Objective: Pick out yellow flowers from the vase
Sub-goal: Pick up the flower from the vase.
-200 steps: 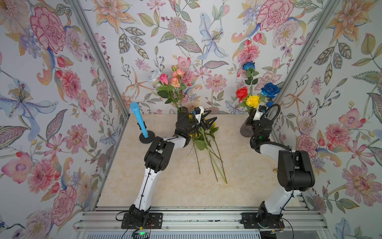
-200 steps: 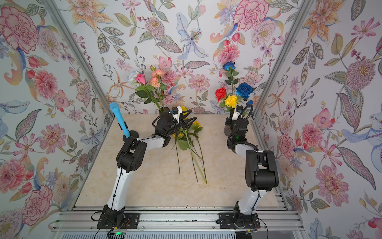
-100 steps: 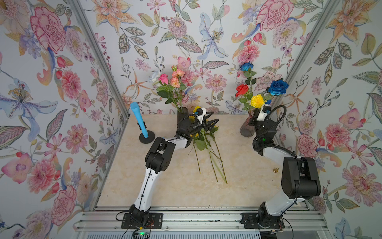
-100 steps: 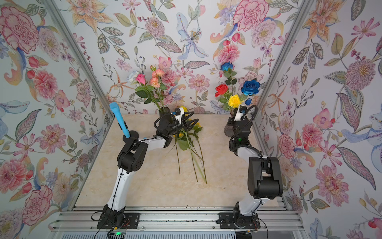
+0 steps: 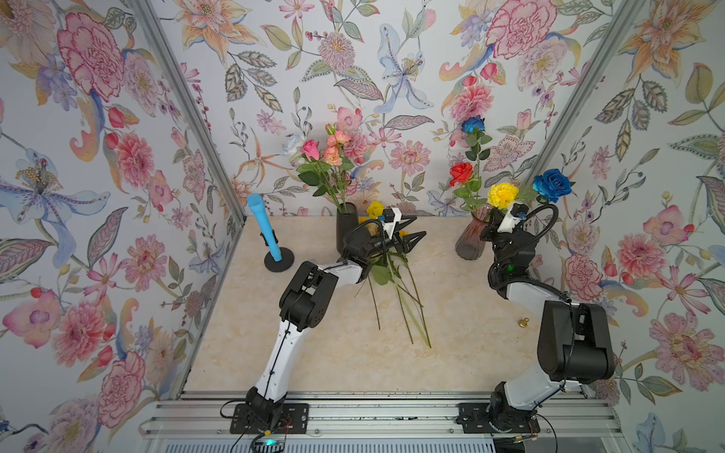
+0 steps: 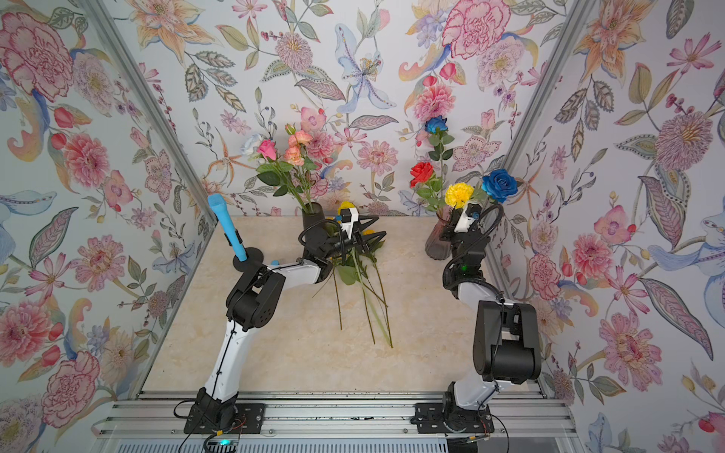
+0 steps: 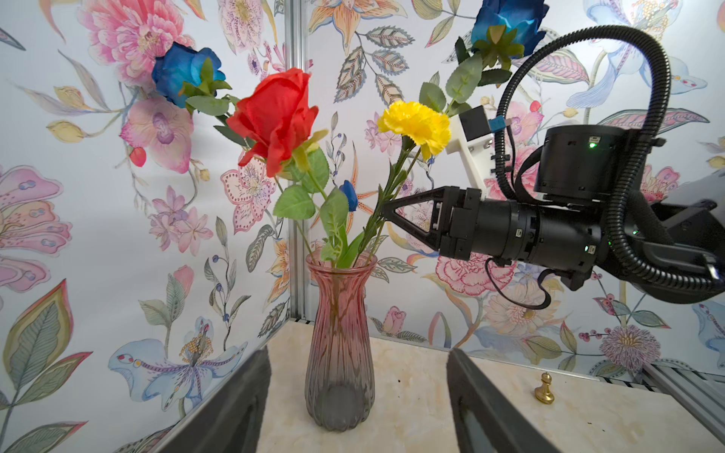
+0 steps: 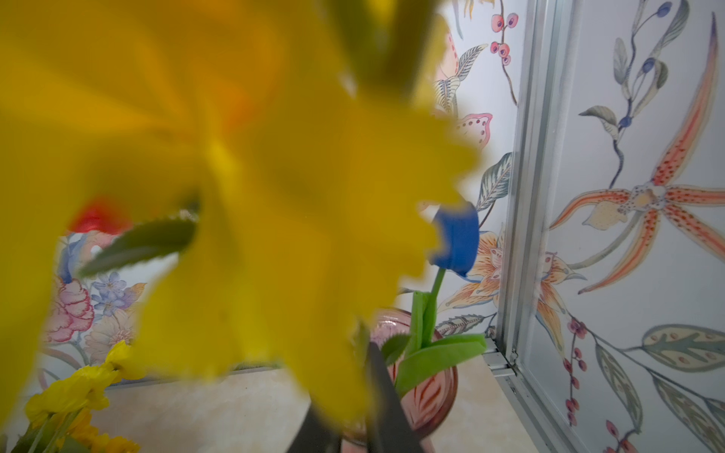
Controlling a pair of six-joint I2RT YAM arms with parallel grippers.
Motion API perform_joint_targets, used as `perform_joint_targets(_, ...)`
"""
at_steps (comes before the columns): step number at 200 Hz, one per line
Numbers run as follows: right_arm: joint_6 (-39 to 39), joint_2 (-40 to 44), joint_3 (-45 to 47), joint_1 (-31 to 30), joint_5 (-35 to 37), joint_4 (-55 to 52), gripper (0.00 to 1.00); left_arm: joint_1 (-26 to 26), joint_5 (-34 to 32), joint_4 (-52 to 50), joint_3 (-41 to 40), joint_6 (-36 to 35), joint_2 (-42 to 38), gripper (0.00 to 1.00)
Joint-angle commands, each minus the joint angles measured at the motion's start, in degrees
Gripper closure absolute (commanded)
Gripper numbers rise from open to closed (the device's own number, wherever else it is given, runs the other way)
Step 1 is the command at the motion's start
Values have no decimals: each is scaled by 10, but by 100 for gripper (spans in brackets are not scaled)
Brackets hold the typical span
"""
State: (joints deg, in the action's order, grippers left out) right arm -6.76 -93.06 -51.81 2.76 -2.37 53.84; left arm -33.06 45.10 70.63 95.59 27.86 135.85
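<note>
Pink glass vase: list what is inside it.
The vase holds the stems of a red rose, blue roses and the yellow flower, whose stem the right gripper pinches above the rim. Tinted glass hides the stem ends.

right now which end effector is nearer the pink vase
Right. Right end effector grips the yellow flower just above the pink vase; left end effector is open by the black vase.

We have open tabletop (image 5: 333, 364) up front. Loose yellow flowers (image 5: 380, 274) lie mid-table; a red rose (image 7: 274, 117) crowds the pink vase (image 7: 339, 345).
</note>
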Motion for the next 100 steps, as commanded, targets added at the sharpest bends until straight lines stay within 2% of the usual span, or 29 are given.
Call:
perform_joint_targets(1, -24, 14, 10, -1, -43, 20, 87, -14, 25, 5, 54, -10, -8, 26)
perform_joint_targets(36, -35, 17, 12, 0, -81, 18, 87, -28, 38, -69, 170, -49, 51, 24)
perform_joint_targets(76, -49, 20, 11, 4, -111, 15, 88, -34, 55, -101, 302, -39, 131, 23)
perform_joint_targets(100, -70, 23, 13, 15, -128, 26, 88, -41, 50, -131, 350, -50, 161, 23)
